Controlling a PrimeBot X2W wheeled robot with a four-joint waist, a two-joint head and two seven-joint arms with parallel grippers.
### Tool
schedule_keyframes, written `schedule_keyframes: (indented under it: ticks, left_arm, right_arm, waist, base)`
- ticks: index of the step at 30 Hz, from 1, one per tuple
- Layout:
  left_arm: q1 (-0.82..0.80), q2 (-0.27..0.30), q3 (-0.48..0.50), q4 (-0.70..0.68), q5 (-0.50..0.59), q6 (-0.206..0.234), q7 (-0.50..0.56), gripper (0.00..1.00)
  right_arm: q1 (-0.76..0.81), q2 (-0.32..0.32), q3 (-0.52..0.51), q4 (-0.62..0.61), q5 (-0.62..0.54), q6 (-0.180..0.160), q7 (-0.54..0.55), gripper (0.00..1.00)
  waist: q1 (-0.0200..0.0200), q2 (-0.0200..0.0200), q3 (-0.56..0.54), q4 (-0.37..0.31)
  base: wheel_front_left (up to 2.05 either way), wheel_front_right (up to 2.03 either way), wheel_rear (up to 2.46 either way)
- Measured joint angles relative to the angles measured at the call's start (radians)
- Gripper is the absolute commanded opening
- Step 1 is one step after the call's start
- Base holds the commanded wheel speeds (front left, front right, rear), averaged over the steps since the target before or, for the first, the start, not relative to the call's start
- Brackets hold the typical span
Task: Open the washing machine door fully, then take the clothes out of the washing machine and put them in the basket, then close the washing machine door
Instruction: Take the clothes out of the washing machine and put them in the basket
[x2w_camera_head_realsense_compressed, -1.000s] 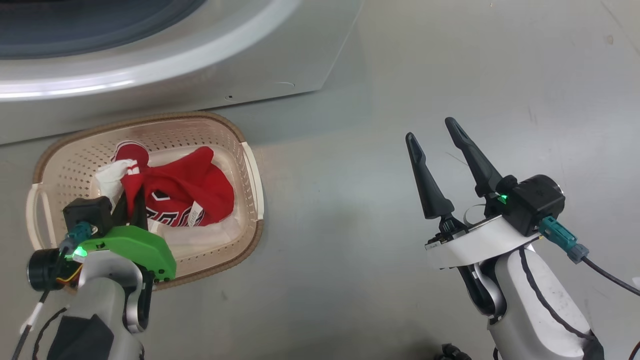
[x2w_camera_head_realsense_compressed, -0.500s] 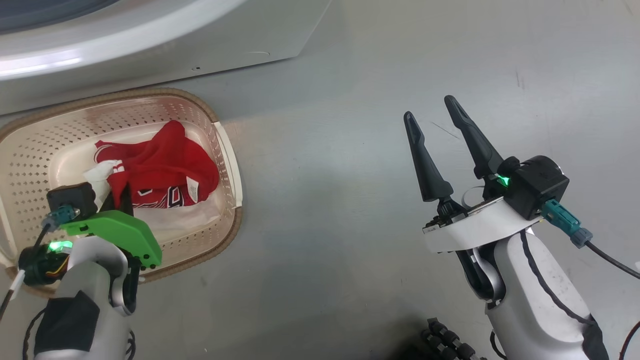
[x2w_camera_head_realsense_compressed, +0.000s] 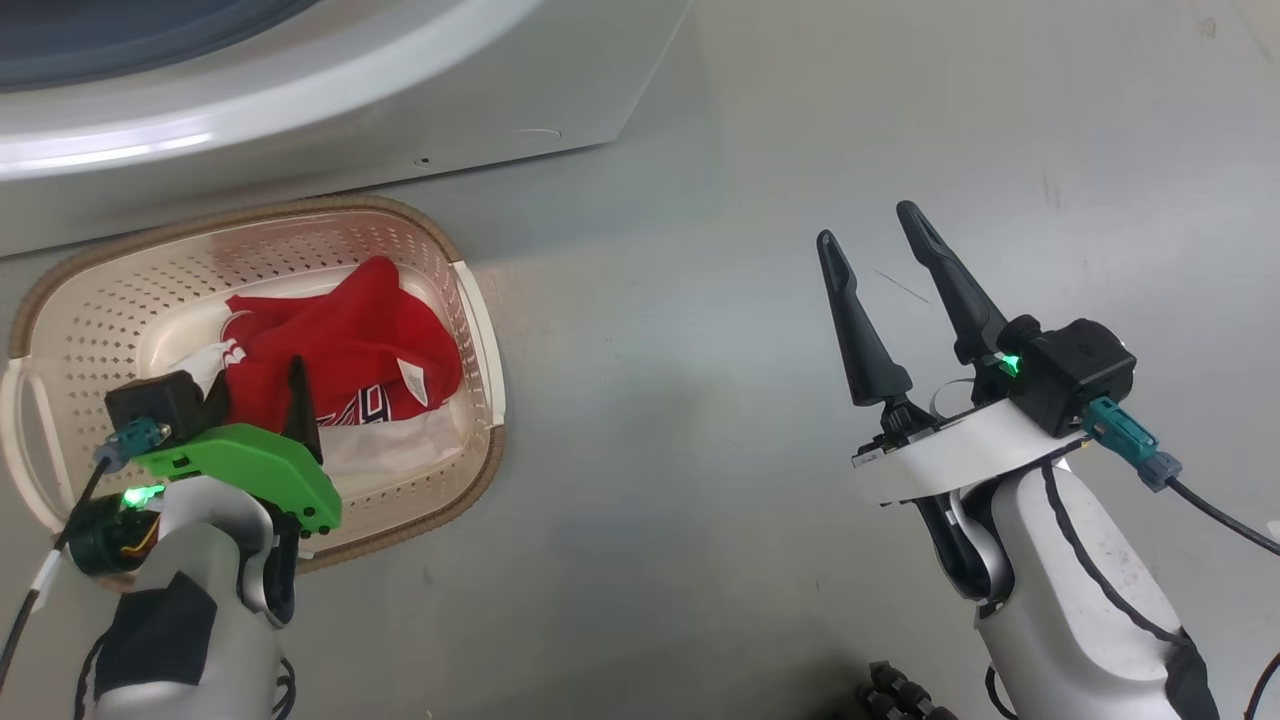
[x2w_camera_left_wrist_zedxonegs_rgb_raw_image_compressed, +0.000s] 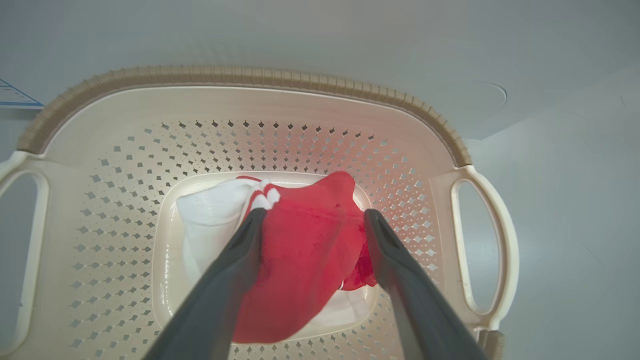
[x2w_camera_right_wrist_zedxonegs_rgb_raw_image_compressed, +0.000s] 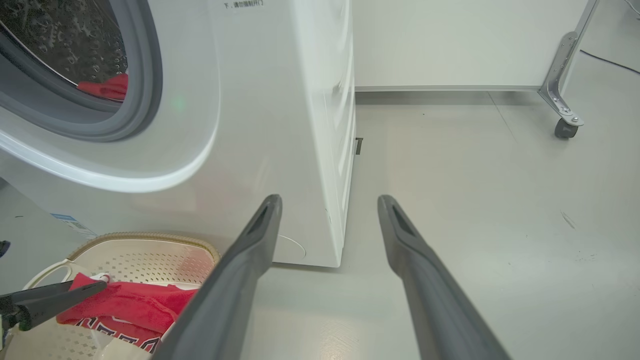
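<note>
We hold our left gripper (x2w_camera_left_wrist_zedxonegs_rgb_raw_image_compressed: 315, 214) low inside the basket (x2w_camera_left_wrist_zedxonegs_rgb_raw_image_compressed: 240, 75), its two fingers spread apart and standing on either side of the clothes (x2w_camera_left_wrist_zedxonegs_rgb_raw_image_compressed: 305, 250). The red fabric lies between them on the basket's floor, not pinched, which we judge is how a drop-off should end. The basket sits on the floor (x2w_camera_head_realsense_compressed: 700, 400) just in front of the washing machine (x2w_camera_right_wrist_zedxonegs_rgb_raw_image_compressed: 250, 125), close enough that a garment needs only a short carry from the drum (x2w_camera_right_wrist_zedxonegs_rgb_raw_image_compressed: 75, 40). It holds one crumpled red bundle with white fabric showing at one side, heaped toward the middle and well below the rim. Our right gripper (x2w_camera_head_realsense_compressed: 865, 225) hangs over bare floor well apart from the basket, jaws wide and empty, out of the left arm's way. In the right wrist view the machine's mouth stands uncovered, and a red garment (x2w_camera_right_wrist_zedxonegs_rgb_raw_image_compressed: 107, 86) lies inside on the lower edge of the drum behind the grey gasket (x2w_camera_right_wrist_zedxonegs_rgb_raw_image_compressed: 145, 75). So we judge the emptying unfinished, with another reach into the drum to come before the door is closed.
</note>
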Motion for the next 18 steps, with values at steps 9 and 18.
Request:
schedule_keyframes:
  ticks: [9,18]
  left_arm:
    - [0.000,-0.020,0.001,0.010,-0.012,-0.010,-0.101,1.00]
    - [0.002,-0.030,-0.032,-0.056,0.014,-0.028,-0.133,1.00]
  right_arm:
    - [0.011,0.000,-0.033,0.035,-0.010,0.000,0.000,1.00]
    - [0.080,-0.001,-0.064,0.066,-0.030,0.000,0.000,1.00]
  waist:
    - [0.0000,0.0000,-0.076,0.030]
    - [0.0000,0.0000,-0.176,0.070]
  base:
    - [0.00,0.00,0.00]
    - [0.00,0.00,0.00]
